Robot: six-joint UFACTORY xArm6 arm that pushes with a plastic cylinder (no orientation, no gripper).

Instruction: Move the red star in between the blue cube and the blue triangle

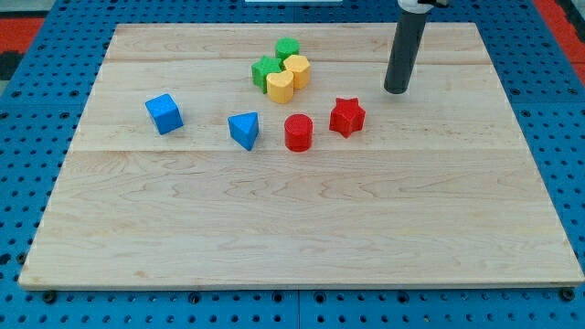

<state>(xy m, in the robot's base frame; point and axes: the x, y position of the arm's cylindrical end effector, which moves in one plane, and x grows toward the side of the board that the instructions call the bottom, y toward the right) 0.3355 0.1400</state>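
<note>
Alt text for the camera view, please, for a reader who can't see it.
My tip rests on a wooden board, up and to the right of the red star, not touching it. Leftward in a row sit a red cylinder, blue triangle and blue cube; green and yellow blocks cluster above.

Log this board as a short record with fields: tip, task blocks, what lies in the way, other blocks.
tip: my tip is up and to the view's right of the red star, apart from it
target gap: between blue cube and blue triangle, open
in the way: red cylinder, between star and triangle
other blocks: two green and two yellow, clustered near the view's top
</note>
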